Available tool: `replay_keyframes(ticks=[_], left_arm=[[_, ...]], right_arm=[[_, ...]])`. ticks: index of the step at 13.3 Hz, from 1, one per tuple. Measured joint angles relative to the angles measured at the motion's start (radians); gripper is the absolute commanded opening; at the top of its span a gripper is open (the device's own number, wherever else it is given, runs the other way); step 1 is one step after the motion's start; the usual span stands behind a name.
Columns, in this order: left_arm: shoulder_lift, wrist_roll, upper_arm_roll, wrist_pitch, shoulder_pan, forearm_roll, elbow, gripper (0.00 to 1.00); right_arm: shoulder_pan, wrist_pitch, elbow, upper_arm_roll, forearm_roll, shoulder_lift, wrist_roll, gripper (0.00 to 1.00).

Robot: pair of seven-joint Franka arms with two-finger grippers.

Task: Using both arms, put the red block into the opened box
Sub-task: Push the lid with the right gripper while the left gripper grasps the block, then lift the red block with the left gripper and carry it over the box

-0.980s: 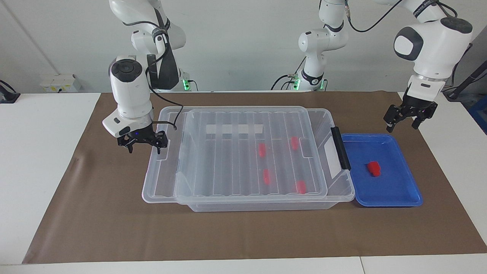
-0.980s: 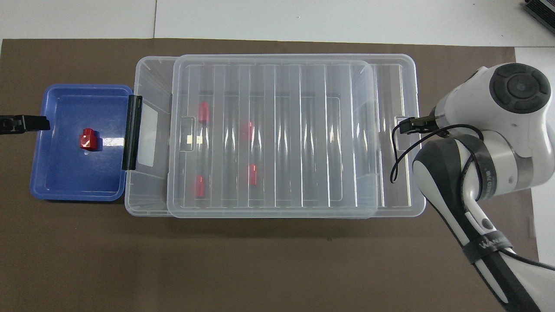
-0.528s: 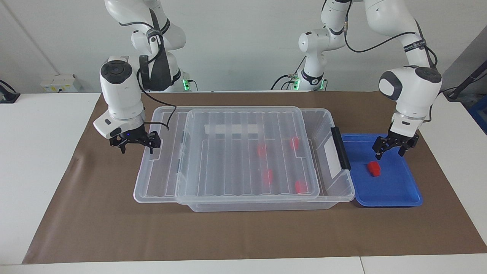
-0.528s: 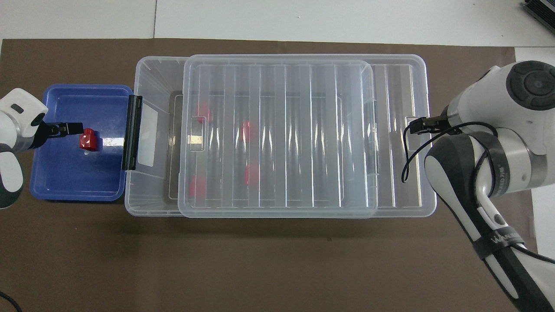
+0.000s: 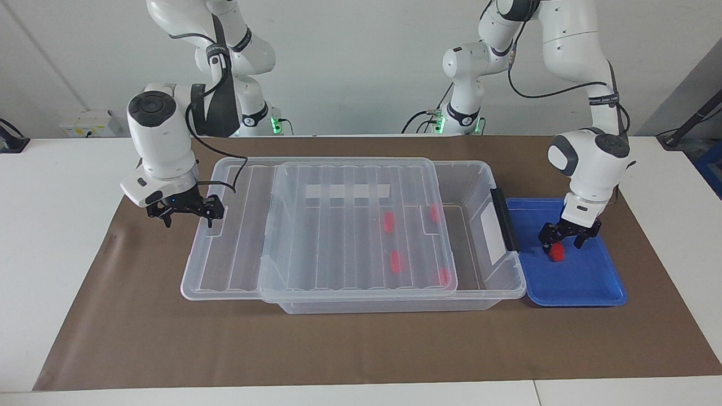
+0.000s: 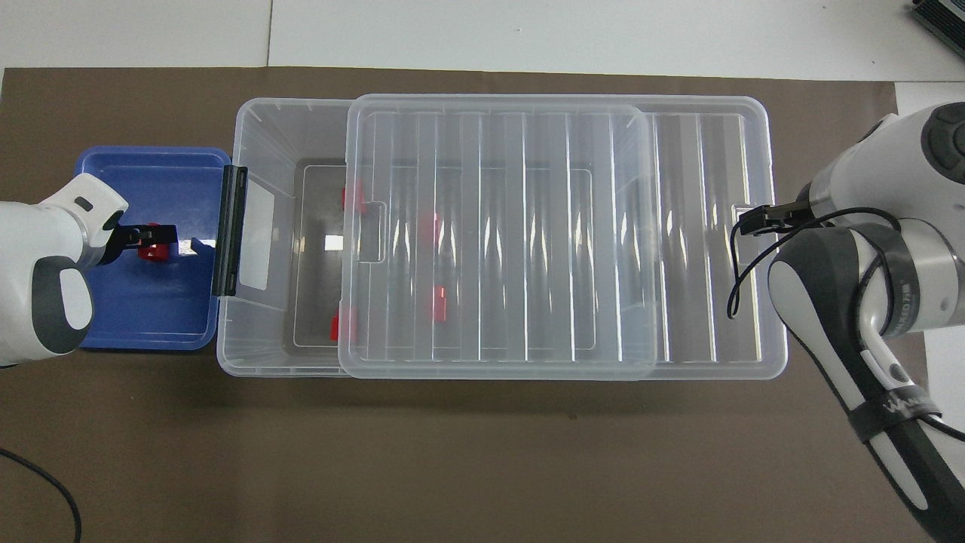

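A red block [image 5: 557, 254] lies in the blue tray [image 5: 598, 282]. My left gripper [image 5: 561, 244] is down over this block, open, with a finger on either side of it; in the overhead view the fingers [image 6: 143, 236] hide part of the block [image 6: 154, 253]. The clear box [image 5: 491, 285] stands beside the tray, its black handle bar [image 5: 505, 220] at that end. Its ribbed lid [image 5: 237, 242] is slid partway off toward the right arm's end, uncovering the handle end. My right gripper [image 5: 189, 217] is open at the lid's end notch [image 6: 742, 219].
Several other red blocks [image 5: 396, 261] lie inside the box, seen through the lid. A brown mat [image 5: 361, 344] covers the table under the box and tray. The right arm's cable [image 6: 735, 279] hangs over the lid's end.
The lid has slid toward the right arm's end together with my right gripper, widening the gap by the handle. My left gripper has come down from above the tray onto the red block.
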Motion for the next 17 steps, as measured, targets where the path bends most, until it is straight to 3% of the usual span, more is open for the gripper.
replay_keyframes(ticks=[2, 8, 14, 15, 17], left_arm=[[-0.001, 0.000, 0.000, 0.001, 0.001, 0.000, 0.000, 1.00], [0.000, 0.000, -0.001, 0.032, 0.001, 0.000, -0.024, 0.00], [-0.001, -0.002, 0.000, 0.032, 0.002, 0.000, -0.026, 0.00], [-0.005, -0.009, 0.000, -0.004, 0.003, 0.000, -0.012, 0.00], [-0.028, -0.051, -0.007, -0.204, 0.002, 0.000, 0.093, 0.00]], right_arm=[[-0.005, -0.006, 0.000, 0.000, -0.009, 0.000, 0.000, 1.00], [-0.017, -0.018, 0.000, 0.000, -0.021, 0.000, 0.000, 1.00], [-0.018, -0.058, 0.006, 0.000, -0.023, -0.013, 0.000, 1.00], [-0.019, -0.060, 0.006, 0.000, -0.023, -0.013, 0.000, 1.00], [-0.028, -0.067, 0.006, -0.001, -0.023, -0.015, -0.012, 1.00]])
